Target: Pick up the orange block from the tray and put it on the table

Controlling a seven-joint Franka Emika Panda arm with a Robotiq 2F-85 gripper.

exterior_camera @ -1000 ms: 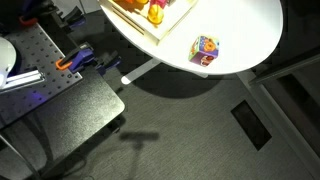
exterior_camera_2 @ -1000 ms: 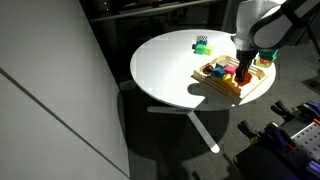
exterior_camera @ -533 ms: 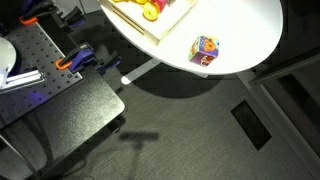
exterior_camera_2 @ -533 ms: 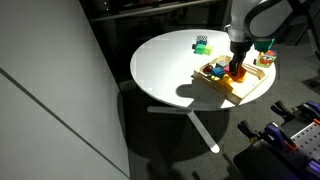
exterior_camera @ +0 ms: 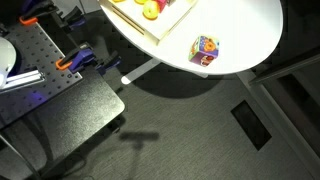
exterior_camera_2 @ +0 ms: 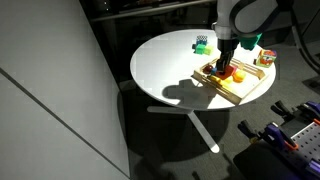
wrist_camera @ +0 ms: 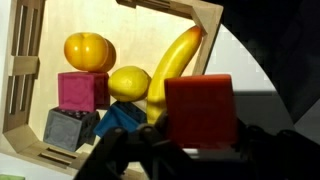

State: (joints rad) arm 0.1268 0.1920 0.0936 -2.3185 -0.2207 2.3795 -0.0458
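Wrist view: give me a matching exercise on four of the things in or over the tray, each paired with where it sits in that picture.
Things:
1. banana
2. pink cube
3. grey cube
4. orange block

Places:
a. lower left of the picture, just below the pink cube
b. nearest the camera, in front of the banana's lower end
c. directly below the round orange fruit
d. lying along the right wall of the tray

Pairs: 1-d, 2-c, 3-a, 4-b
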